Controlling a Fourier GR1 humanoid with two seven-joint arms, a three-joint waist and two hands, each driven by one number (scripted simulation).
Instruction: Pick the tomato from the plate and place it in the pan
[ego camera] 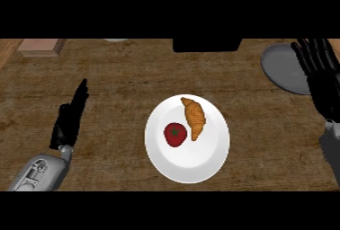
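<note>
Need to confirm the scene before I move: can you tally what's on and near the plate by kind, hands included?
Tomato on the plate: 1
Croissant on the plate: 1
White plate: 1
Grey pan, far right: 1
Hands: 2, left hand and right hand, both open, holding nothing
Total: 6

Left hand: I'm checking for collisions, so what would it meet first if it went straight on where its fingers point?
Nothing close: the left hand points up the bare brown wooden counter; depth is unclear.
</note>
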